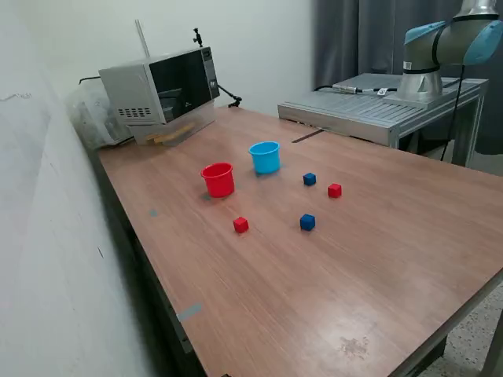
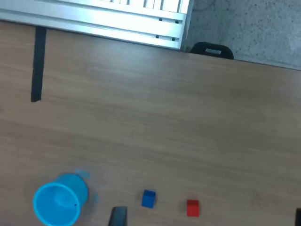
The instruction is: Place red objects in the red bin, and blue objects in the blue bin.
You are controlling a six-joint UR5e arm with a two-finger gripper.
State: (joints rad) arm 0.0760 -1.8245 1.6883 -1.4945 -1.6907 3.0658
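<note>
On the wooden table (image 1: 377,259) stand the red cup (image 1: 218,179) and the light blue cup (image 1: 265,157), side by side and upright. Two dark blue cubes (image 1: 310,179) (image 1: 307,222) and two red cubes (image 1: 335,190) (image 1: 240,225) lie apart on the table near the cups. The wrist view shows the blue cup (image 2: 59,200), one blue cube (image 2: 148,198) and one red cube (image 2: 193,207). Only two dark fingertips (image 2: 117,217) of my gripper (image 2: 208,219) show at the picture's edge, far apart and empty, well above the table. The gripper is out of the exterior view.
A microwave (image 1: 161,90) stands at the table's far corner by the wall. A grey metal platform (image 1: 377,106) carries the arm's base (image 1: 428,71) at the exterior view's right. A black tape strip (image 2: 37,63) lies on the table near that platform.
</note>
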